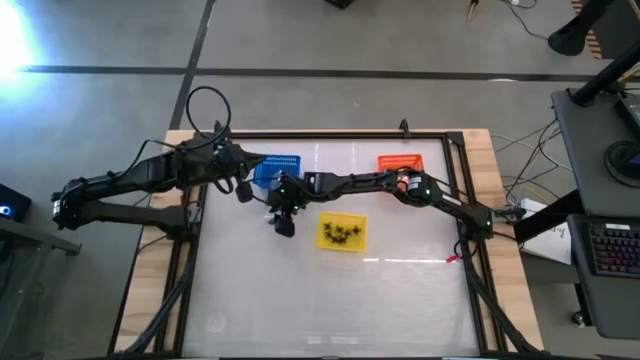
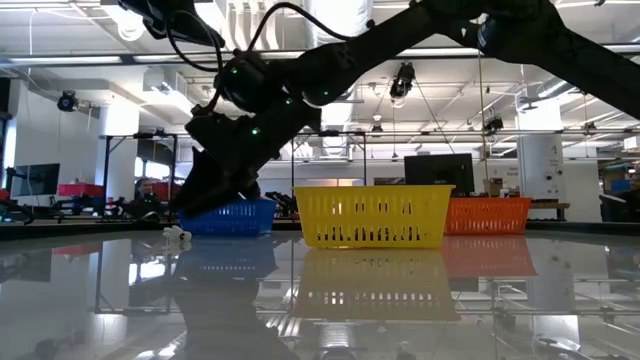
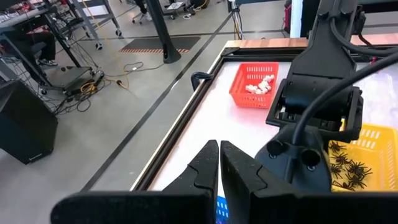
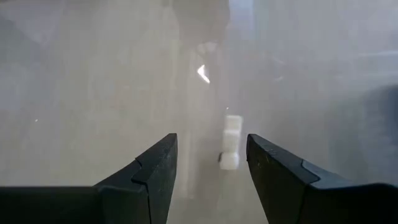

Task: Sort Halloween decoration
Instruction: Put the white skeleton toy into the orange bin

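My right claw (image 4: 208, 171): fingers apart over white trinket (image 4: 231, 144), beside yellow basket (image 1: 342, 233).
My move: descend straight — straddle evenly, then close.

An overhead camera looks straight down on the worktop (image 1: 400, 300), a level one skims across it, both sharing the yellow basket (image 1: 342, 232) with the left wrist's close view.

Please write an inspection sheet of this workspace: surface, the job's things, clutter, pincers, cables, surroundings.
Surface: glossy table in a wooden frame.
Job's things: black spider trinkets in the yellow basket; white trinkets in the orange basket; one white trinket loose on the table; blue basket, contents not visible.
Clutter: nothing seen.
Pincers: right pincer open, above the loose white trinket; left pincer shut, over the blue basket.
Cables: a black cable loops above the left arm.
Surroundings: desk with keyboard at the right.
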Controlling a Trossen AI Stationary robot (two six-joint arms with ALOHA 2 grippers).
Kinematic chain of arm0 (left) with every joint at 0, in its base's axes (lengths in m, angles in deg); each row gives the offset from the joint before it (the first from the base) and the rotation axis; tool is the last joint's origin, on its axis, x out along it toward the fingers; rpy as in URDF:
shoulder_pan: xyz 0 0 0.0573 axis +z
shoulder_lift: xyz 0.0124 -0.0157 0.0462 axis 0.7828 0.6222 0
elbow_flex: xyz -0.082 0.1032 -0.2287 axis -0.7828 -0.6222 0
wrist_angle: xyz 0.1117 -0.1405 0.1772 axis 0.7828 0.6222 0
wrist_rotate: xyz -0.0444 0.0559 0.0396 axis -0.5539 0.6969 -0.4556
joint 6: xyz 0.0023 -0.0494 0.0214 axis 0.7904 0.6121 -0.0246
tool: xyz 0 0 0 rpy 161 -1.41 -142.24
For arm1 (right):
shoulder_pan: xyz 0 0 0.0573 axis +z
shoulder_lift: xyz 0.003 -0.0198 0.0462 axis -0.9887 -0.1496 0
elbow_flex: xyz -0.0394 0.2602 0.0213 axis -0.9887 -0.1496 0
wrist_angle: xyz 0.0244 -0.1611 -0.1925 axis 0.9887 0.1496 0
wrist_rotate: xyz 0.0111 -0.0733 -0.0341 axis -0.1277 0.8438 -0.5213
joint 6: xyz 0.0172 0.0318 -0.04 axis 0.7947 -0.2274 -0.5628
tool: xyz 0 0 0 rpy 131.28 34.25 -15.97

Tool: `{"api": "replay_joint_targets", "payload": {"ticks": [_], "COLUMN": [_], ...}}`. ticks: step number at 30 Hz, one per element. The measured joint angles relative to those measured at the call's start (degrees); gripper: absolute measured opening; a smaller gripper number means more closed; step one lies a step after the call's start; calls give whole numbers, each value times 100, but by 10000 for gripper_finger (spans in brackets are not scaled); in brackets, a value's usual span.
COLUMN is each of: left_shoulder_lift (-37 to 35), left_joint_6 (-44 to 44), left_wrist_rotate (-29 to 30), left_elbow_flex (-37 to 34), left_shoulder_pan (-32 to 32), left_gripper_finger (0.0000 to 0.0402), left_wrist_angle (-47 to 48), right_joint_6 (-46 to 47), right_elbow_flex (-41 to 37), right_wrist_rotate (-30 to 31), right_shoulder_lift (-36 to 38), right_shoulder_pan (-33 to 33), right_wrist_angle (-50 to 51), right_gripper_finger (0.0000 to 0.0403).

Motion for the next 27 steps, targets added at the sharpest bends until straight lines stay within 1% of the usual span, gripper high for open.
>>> {"api": "replay_joint_targets", "payload": {"ticks": [8,11,13,15,18,21,27], "left_shoulder_lift": [0,0,0,0,0,0,4], "left_joint_6": [101,111,113,113,120,120,115], "left_wrist_rotate": [0,0,0,0,-5,-5,-3], "left_elbow_flex": [0,0,0,0,0,0,0], "left_shoulder_pan": [0,0,0,0,-2,0,-1], "left_gripper_finger": [0,0,0,0,0,0,0], "left_wrist_angle": [-15,-20,-18,-17,-20,-17,-4], "right_joint_6": [79,80,96,93,97,207,319], "right_elbow_flex": [-48,-70,-86,-96,-96,-96,-96], "right_wrist_rotate": [73,320,370,422,656,654,431], "right_shoulder_lift": [0,0,0,0,0,0,0], "right_shoulder_pan": [-15,-13,-13,-6,-2,-6,12], "right_wrist_angle": [-91,-97,-173,-332,-632,-725,-340], "right_gripper_finger": [185,185,185,185,185,185,185]}}
